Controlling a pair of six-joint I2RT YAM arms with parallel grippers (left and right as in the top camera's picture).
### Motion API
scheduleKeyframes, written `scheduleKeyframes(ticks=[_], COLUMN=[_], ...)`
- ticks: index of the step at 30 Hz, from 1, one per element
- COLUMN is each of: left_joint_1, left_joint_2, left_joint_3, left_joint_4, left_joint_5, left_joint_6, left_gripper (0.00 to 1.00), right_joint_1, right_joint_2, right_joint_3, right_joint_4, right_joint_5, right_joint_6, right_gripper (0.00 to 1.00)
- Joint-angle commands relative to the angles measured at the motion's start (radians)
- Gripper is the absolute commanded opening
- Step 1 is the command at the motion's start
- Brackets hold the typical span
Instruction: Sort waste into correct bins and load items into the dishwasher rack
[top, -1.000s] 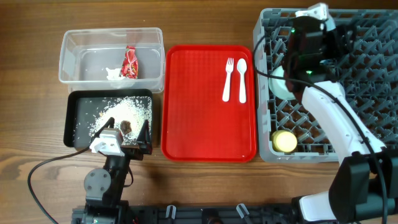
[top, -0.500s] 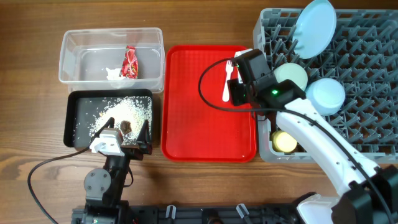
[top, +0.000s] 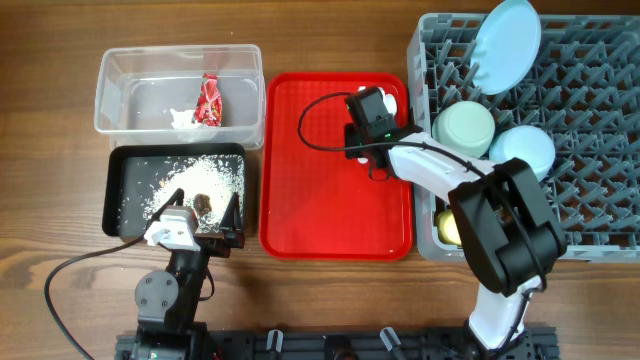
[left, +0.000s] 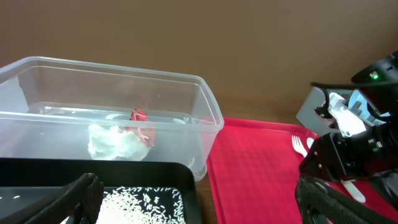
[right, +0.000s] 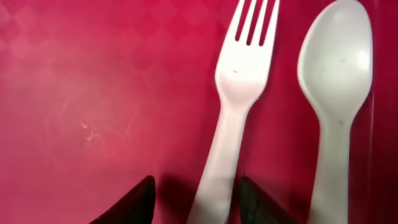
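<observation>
My right gripper (top: 371, 140) is low over the red tray (top: 320, 200), open, its fingertips (right: 194, 199) either side of the white fork's handle (right: 239, 74). The white spoon (right: 336, 56) lies just right of the fork. My left gripper (top: 200, 207) is open and empty (left: 199, 208) over the black tray's (top: 125, 160) near edge. The tray holds rice crumbs (top: 205, 175) and a brown lump (top: 201, 202). The clear tub (top: 180, 58) holds the red wrapper (top: 209, 100) and white tissue (top: 183, 119). The grey rack (top: 600, 150) holds the upright blue plate (top: 505, 45), mint bowl (top: 467, 126), blue bowl (top: 525, 150) and yellow cup (top: 450, 228).
The right arm's cable loops above the red tray's middle (top: 315, 110). The arm crosses the rack's front left corner (top: 500, 220) and partly covers the yellow cup. Wooden table (top: 50, 130) lies left of the bins.
My right arm has swung left from over the rack to the red tray and come down over the fork. The plate and bowls in the rack now show. The left arm has not moved.
</observation>
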Motion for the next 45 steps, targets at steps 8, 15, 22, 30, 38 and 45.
scheduleKeyframes(ticks=[8, 15, 22, 30, 38, 45], left_joint_1=[0.009, 0.009, 0.009, 0.009, 0.009, 0.009], left_joint_2=[-0.006, -0.006, -0.006, -0.006, -0.006, -0.006], left_joint_3=[-0.004, -0.004, -0.004, -0.004, -0.004, -0.004], left_joint_4=[-0.005, -0.005, -0.005, -0.005, -0.005, -0.005], left_joint_5=[0.011, 0.011, 0.011, 0.011, 0.011, 0.011], left_joint_6=[0.019, 0.019, 0.019, 0.019, 0.019, 0.019], left_gripper=[1.00, 1.00, 1.00, 1.00, 1.00, 1.00], right_joint_1=[-0.030, -0.032, -0.019, -0.170, -0.275, -0.049], right_joint_2=[0.053, 0.034, -0.253, -0.436, -0.314, -0.327], right_joint_3=[0.000, 0.000, 0.000, -0.001, 0.000, -0.001], right_joint_4=[0.047, 0.046, -0.085, -0.202, -0.030, -0.198], right_joint_5=[0.103, 0.104, 0.096, 0.167, 0.019, -0.119], right_joint_6=[0.063, -0.036, -0.105, -0.251, -0.470, -0.264], right_gripper=[0.35, 0.13, 0.05, 0.10, 0.56, 0.51])
